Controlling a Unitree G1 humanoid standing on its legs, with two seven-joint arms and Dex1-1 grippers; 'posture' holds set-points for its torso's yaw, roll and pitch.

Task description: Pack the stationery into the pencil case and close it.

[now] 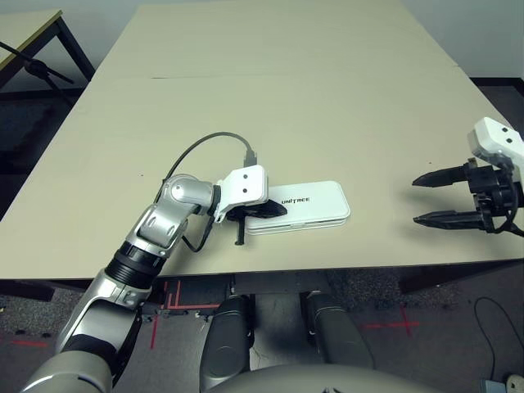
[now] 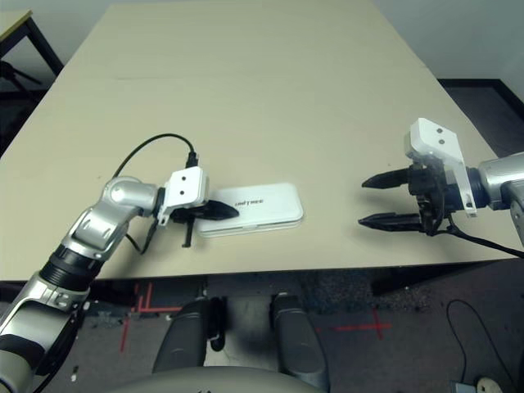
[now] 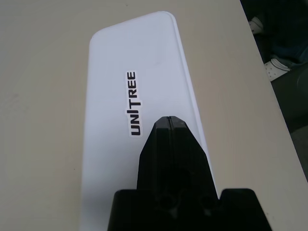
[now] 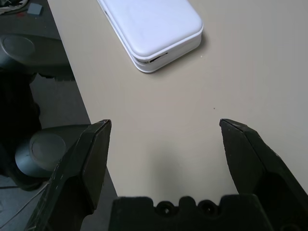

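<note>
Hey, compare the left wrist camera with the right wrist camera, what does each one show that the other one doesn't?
Left wrist view alone: the dark UNITREE print on the lid, and the left gripper with fingers shut, over the lid's near end. Right wrist view alone: the right gripper, fingers spread wide over bare table, holding nothing, and a thin slit in the case's end at the lid seam. Both share the white pencil case, lid down, lying flat near the table's front edge.
</note>
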